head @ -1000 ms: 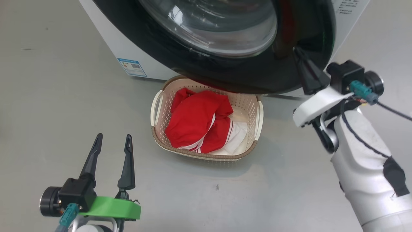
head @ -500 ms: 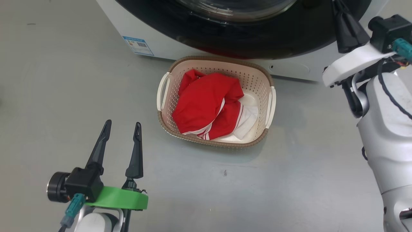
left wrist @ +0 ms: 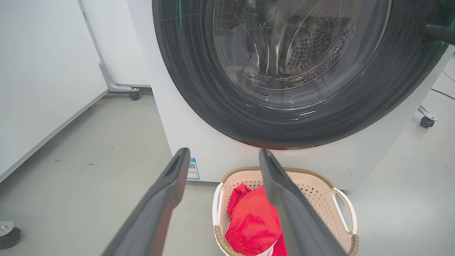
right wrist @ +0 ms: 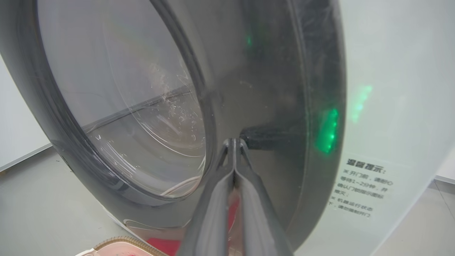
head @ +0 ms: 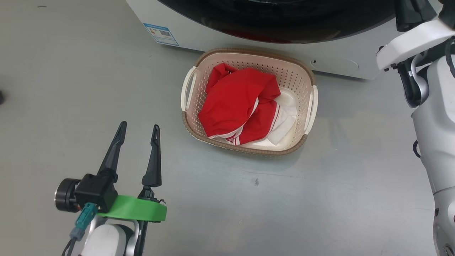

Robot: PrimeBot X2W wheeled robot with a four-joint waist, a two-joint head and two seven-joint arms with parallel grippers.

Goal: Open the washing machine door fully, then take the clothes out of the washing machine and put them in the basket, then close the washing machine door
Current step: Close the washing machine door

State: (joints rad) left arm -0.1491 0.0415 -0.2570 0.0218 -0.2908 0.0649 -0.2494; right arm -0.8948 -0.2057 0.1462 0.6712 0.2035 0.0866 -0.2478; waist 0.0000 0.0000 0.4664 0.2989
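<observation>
The basket [head: 249, 151] stands on the floor just in front of the washing machine [head: 330, 62], and the red clothes [head: 238, 103] with white stripes lie heaped in it over white fabric. The glossy black washing machine door [left wrist: 199, 89] lies against the machine's front, with the steel drum [left wrist: 309, 49] showing through its glass. My right gripper [right wrist: 234, 141] is shut with nothing in it, and its tips touch the door's black ring near the right edge. My left gripper [head: 139, 126] hangs open and empty over the floor, left of the basket and nearer to me.
A blue sticker [head: 161, 32] marks the machine's lower left front. White panels on castors [left wrist: 134, 95] stand to the left, and another castor [left wrist: 426, 121] is at the right. Grey floor [head: 320, 199] spreads around the basket. My right forearm [head: 440, 117] fills the right edge.
The head camera has tilted down, so the whole picture has shifted. The door overhung the basket's far rim a second ago and has swung back against the machine, with my right gripper on it.
</observation>
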